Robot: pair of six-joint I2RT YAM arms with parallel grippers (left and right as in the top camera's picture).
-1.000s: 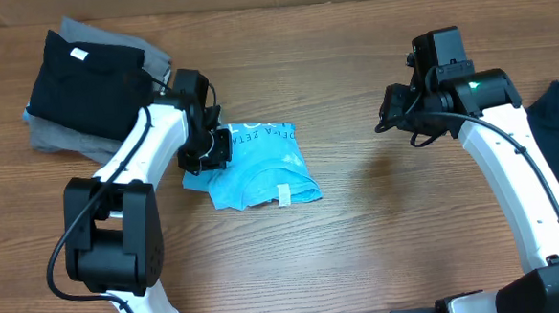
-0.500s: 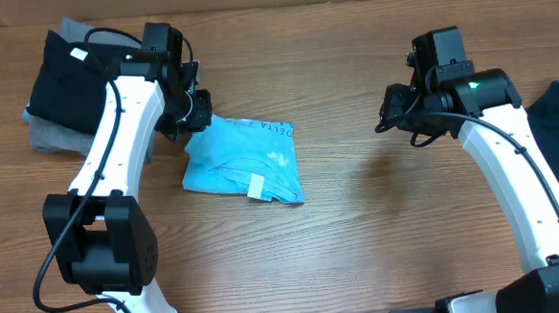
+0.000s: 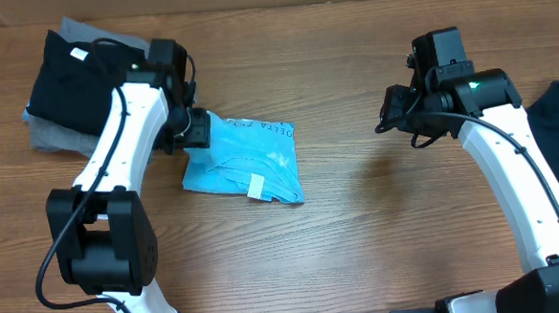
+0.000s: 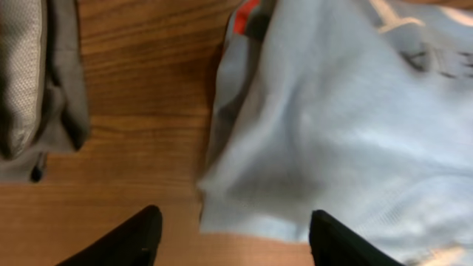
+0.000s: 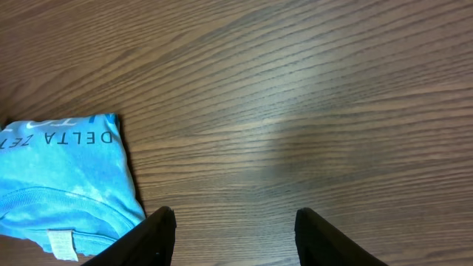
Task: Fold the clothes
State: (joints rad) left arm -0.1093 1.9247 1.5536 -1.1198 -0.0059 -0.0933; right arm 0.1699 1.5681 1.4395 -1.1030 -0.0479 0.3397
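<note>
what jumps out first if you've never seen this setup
The folded blue shirt lies mid-table, bright against the brown wood, with the left gripper open at its upper left corner. Next comes the stack of black and grey shirts at the overhead view's top left. The right gripper hangs open over bare table.
</note>
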